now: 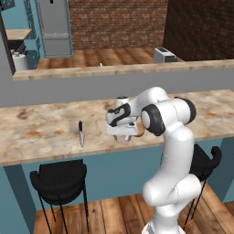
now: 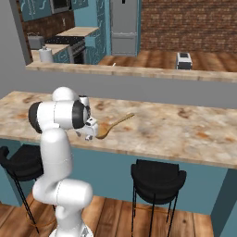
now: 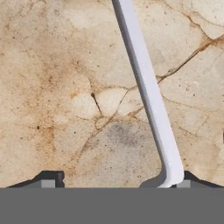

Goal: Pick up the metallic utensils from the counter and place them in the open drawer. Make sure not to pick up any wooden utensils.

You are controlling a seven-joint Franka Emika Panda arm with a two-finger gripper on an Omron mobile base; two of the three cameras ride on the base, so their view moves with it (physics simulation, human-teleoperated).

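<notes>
Silver and slim, the all-metal fork-like utensil (image 3: 146, 87) lies flat on the beige marble-patterned stone counter (image 1: 41, 128), and in the hand view it runs from the top edge down to the right fingertip (image 3: 186, 179) of our two-finger tool (image 3: 118, 183). The tool hangs low over the slab with its jaws spread wide, one tip at each side of the view, and nothing between them is pinched yet; the utensil's near end sits just beside the right tip rather than midway. In the left base view the tool (image 1: 122, 132) is down at the counter, with the black-handled, silver-bladed knife (image 1: 81, 133) lying apart to its left. The golden-brown wooden spoon (image 2: 115, 125) lies close by in the right base view and must stay untouched. We judge the silver piece light, rigid and slick, and so thin that it offers little height above the stone. We would centre across its narrow shaft and close firmly, since polished metal may slide or pivot.
</notes>
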